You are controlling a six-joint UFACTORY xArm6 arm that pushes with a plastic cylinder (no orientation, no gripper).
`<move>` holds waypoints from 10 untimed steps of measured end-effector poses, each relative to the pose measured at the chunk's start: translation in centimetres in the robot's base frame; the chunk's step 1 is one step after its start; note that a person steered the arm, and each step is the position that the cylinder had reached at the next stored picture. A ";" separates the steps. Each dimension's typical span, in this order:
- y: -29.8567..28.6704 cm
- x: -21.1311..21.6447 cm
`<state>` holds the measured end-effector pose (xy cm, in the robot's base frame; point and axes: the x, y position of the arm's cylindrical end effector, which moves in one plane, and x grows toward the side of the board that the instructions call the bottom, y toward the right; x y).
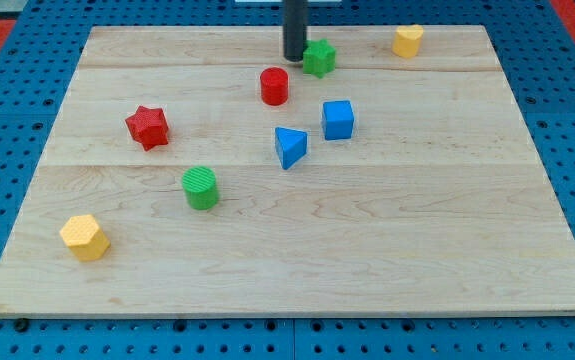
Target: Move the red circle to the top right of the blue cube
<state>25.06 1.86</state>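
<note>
The red circle [274, 86] stands on the wooden board near the view's top middle. The blue cube [338, 119] is to its lower right, a short gap away. My tip [294, 57] is at the end of the dark rod, just above and slightly right of the red circle and close to the left side of the green star [318, 57]. The tip is apart from the red circle.
A blue triangle [290, 146] lies left-below the blue cube. A red star [148, 127] is at the left, a green circle [201, 187] below it, a yellow hexagon [85, 237] at bottom left, another yellow block [407, 40] at top right. The board's edge [287, 310] borders blue pegboard.
</note>
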 end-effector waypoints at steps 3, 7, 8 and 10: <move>7.4 0.7; -3.7 8.1; -3.8 10.3; -9.9 17.3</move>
<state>42.33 -8.07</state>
